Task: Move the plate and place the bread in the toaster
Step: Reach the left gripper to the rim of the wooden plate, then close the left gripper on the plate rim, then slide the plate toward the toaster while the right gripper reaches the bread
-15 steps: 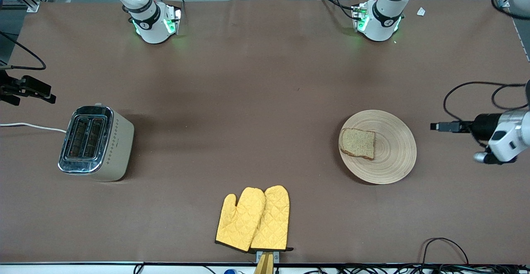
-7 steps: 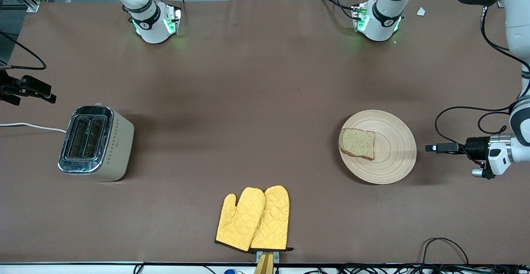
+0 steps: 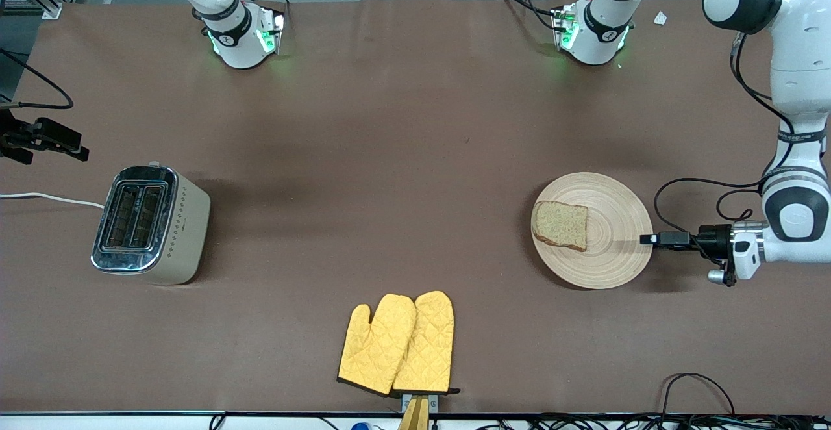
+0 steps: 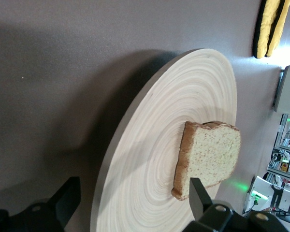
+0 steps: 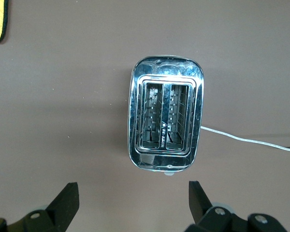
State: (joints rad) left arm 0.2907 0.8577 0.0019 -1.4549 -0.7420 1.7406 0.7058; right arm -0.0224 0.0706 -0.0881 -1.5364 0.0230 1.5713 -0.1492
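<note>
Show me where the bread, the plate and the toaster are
bread (image 3: pixel 560 225), front view, middle of the slice's top face
plate (image 3: pixel 620 248), front view, bare wood beside the slice
toaster (image 3: pixel 133 224), front view, chrome top between the two slots

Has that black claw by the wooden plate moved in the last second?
Yes. The left gripper has slid toward the plate, from well clear of it to its rim, fingers open around the edge. The plate has stayed put.

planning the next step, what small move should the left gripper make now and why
Probably ease a little farther in and close. The left gripper is open at the plate's rim, fingers straddling the edge. The bread still lies on it.
</note>
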